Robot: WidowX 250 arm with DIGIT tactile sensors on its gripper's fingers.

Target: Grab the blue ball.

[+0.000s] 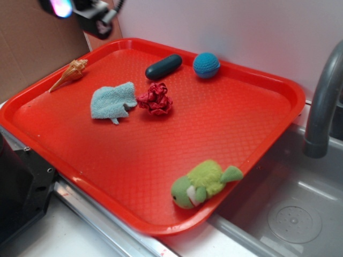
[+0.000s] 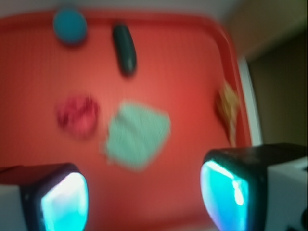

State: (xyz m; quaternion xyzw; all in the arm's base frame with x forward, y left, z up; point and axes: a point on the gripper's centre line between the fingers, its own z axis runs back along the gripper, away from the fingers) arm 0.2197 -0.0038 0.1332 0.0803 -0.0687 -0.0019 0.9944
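Hovering gripper [image 2: 144, 192]: seen in the wrist view as two dark fingers with glowing cyan pads at the lower left and lower right of the frame; they stand wide apart with nothing between them, so the hand is released and empty. In the exterior view only part of the arm shows, at the upper left corner, high above the tray.
Beneath the hand: the light blue terry cloth [image 2: 137, 134] lies nearest, just above the gap between the fingers in the wrist view; a crumpled red wad [image 2: 77, 114] sits to its left.
Blue ball [image 1: 206, 65]: rests near the far rim of the red tray [image 1: 161, 155], upper centre of the exterior frame, and in the upper left of the wrist frame. It touches nothing.
Dark capsule [image 1: 163, 67]: lies just left of the ball in the exterior view, close but apart.
Outlying items: a tan seashell [image 1: 69, 74] at the tray's upper left; a green plush toy [image 1: 203, 183] at the lower right edge; a grey faucet [image 1: 324, 101] and sink at the far right.
Handling, judged: the knitted surface looks soft, light and grippy, not fragile; it may roll if nudged.
Hold, judged: close across the ball's widest middle, fingers clear of the capsule and the rim.
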